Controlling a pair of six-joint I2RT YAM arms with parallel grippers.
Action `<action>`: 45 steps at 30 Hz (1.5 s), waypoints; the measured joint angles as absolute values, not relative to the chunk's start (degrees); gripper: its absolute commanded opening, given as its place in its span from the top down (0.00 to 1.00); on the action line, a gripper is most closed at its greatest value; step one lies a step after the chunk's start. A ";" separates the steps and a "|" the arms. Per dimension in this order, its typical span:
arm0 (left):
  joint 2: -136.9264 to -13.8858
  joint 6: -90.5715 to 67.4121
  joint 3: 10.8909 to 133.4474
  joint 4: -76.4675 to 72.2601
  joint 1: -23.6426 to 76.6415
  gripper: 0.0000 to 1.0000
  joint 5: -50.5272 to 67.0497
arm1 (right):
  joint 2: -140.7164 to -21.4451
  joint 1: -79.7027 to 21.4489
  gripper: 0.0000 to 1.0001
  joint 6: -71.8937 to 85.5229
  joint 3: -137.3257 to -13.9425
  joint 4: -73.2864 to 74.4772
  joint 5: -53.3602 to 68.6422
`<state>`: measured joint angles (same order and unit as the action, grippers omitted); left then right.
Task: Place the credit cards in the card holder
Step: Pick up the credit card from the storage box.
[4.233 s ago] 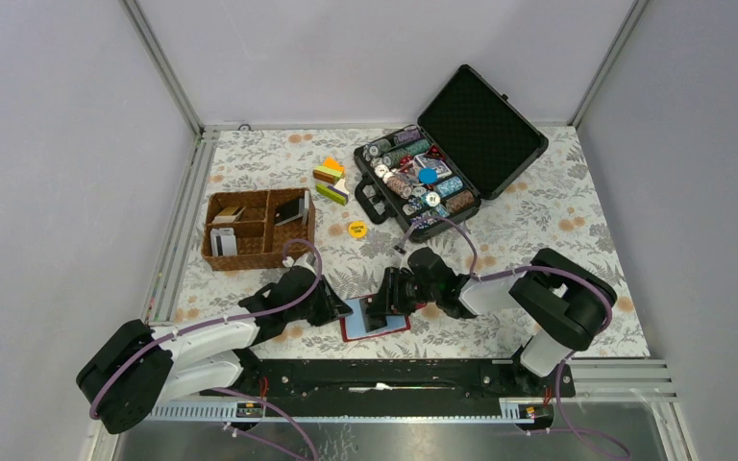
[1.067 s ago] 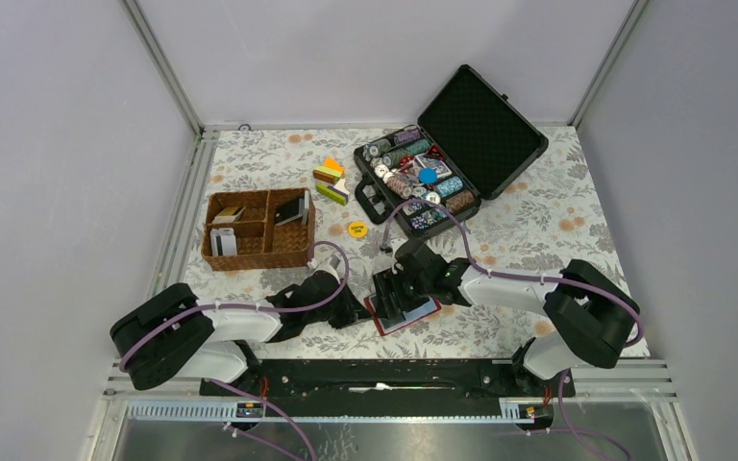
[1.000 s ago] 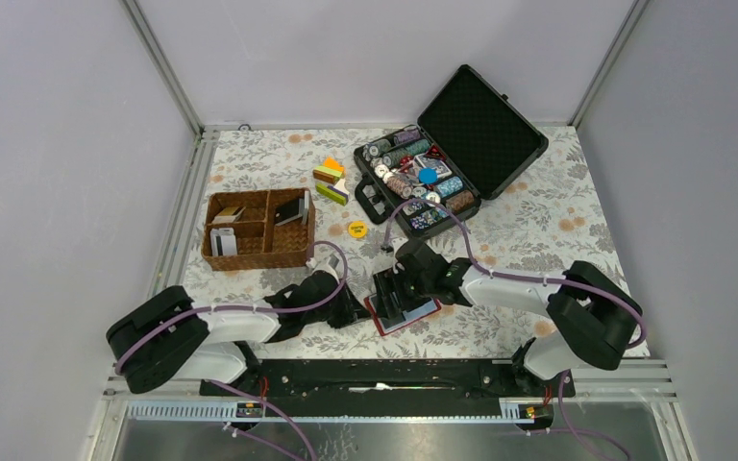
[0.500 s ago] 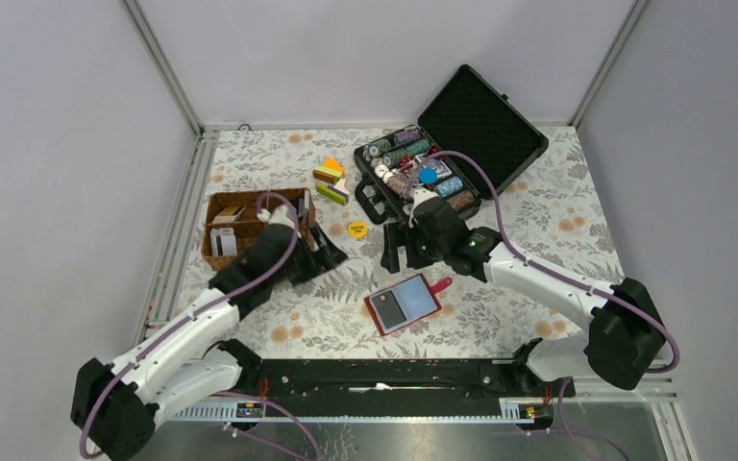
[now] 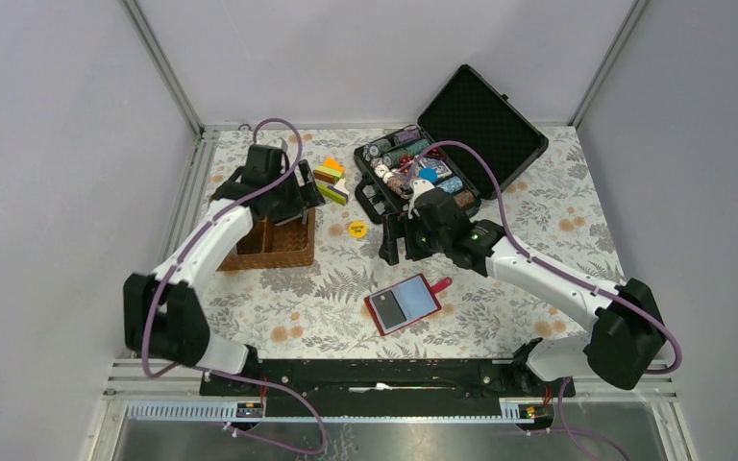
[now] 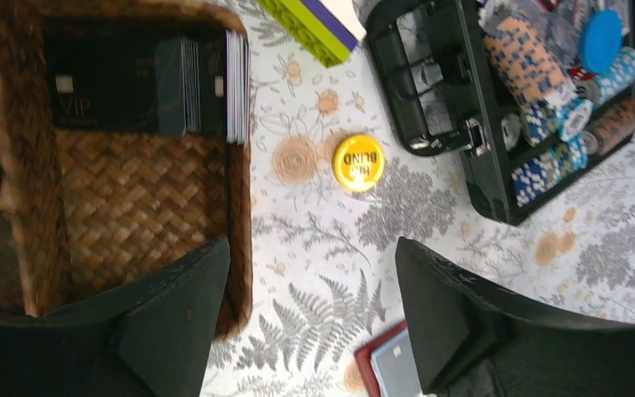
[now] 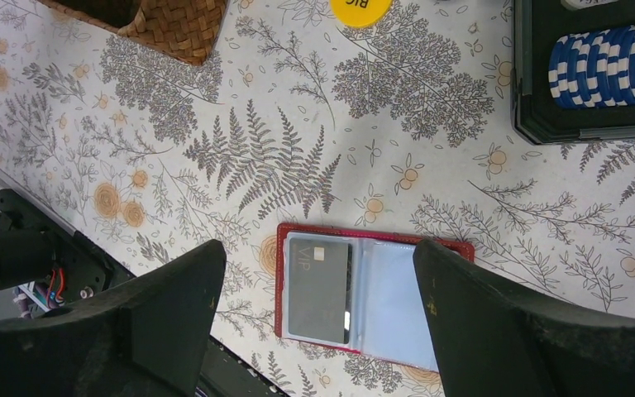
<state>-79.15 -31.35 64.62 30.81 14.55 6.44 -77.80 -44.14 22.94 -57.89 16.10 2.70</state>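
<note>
The card holder (image 5: 403,303) lies open on the flowered cloth, a red wallet (image 7: 372,294) with clear pockets. A dark VIP credit card (image 7: 318,288) sits in its left pocket; the right pocket shows only light blue. More credit cards (image 6: 145,87), dark ones with white edges behind, stand stacked in the wicker basket's right compartment. My left gripper (image 6: 312,248) hangs open over the basket's right rim, holding nothing. Above the wallet's far edge my right gripper (image 7: 318,248) hovers open and empty. From above, the left gripper (image 5: 298,199) covers the basket's cards, and the right gripper (image 5: 396,243) is behind the wallet.
The brown wicker basket (image 5: 279,257) stands at the left. An open black case (image 5: 461,144) of poker chips sits at the back, near the right arm. A yellow chip (image 5: 356,229) lies between basket and case. Coloured blocks (image 5: 330,179) lie by the basket's back right corner.
Both grippers left the wallet. The left one opened and swung back-left to the basket. The right one opened wider and lifted back toward the case. The wallet now lies uncovered, a dark card inside.
</note>
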 measured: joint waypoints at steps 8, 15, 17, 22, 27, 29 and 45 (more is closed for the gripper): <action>-95.24 -27.81 73.58 30.28 11.70 0.27 6.92 | -75.61 -44.01 0.10 23.22 -56.69 16.03 4.27; -100.75 -25.85 75.09 29.21 10.79 0.32 8.10 | -74.06 -43.81 0.11 23.42 -55.37 16.05 4.64; -101.49 -25.43 75.53 28.69 10.79 0.34 8.67 | -74.06 -43.81 0.11 23.62 -55.13 16.05 4.73; -103.26 -24.38 77.08 28.08 10.79 0.41 9.98 | -74.06 -43.81 0.11 24.05 -54.74 16.05 5.23; -103.57 -23.92 77.25 27.73 10.63 0.42 10.74 | -74.06 -43.79 0.12 24.32 -54.54 16.05 5.48; -103.57 -23.81 77.25 27.33 10.61 0.43 10.81 | -74.06 -43.79 0.12 24.45 -54.46 16.05 5.58; -102.32 -22.46 77.14 27.07 10.55 0.57 10.09 | -74.22 -43.79 0.13 25.80 -54.43 16.05 6.11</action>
